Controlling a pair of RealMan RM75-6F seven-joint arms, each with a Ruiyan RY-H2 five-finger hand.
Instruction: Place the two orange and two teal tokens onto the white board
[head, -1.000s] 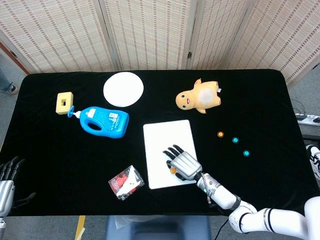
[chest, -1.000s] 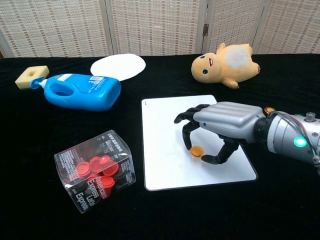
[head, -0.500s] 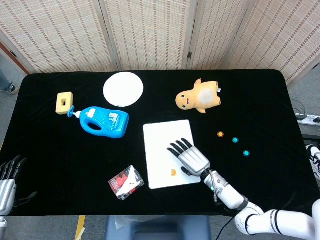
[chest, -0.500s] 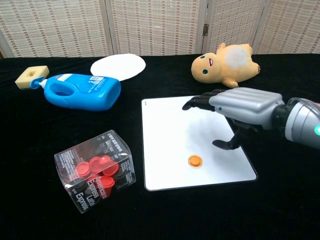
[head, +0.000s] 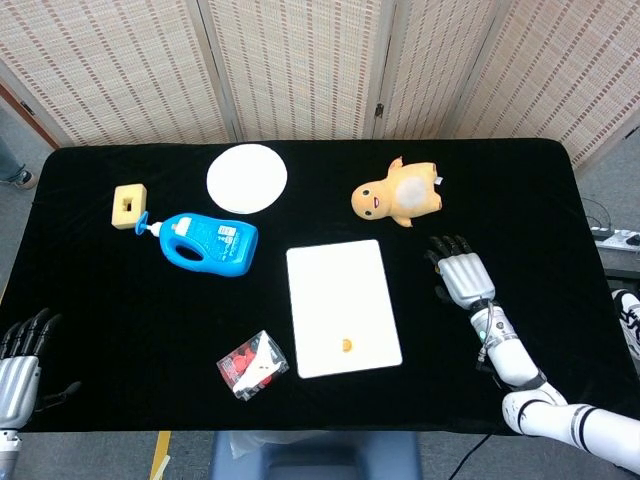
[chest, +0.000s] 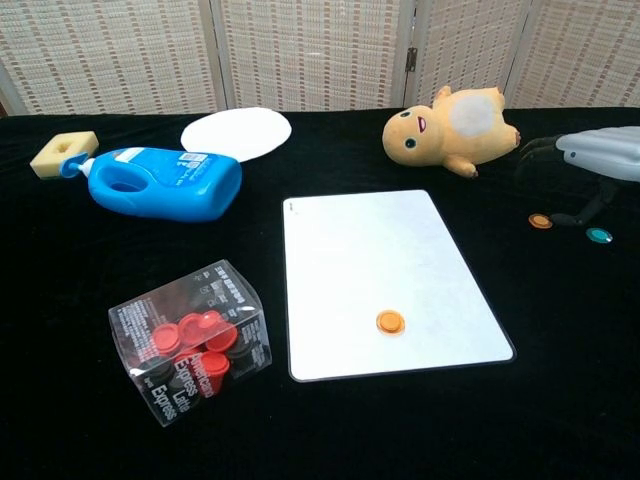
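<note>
Head view: black table (head: 120, 330), woven screens (head: 130, 70) behind. One orange token (head: 347, 344) lies on the white board (head: 340, 300). Right hand (head: 462, 272), fingers spread, empty, covers the other tokens. Left hand (head: 18, 372) spread, partly cut off.

Chest view: second orange token (chest: 540, 221) and a teal token (chest: 599, 236) on the cloth, below the right hand, cropped by the frame.

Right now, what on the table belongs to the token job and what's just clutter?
Job: white board, orange token on it, loose orange token, teal token, right hand.

Clutter: plush toy, blue bottle, white disc, sponge, capsule box.
</note>
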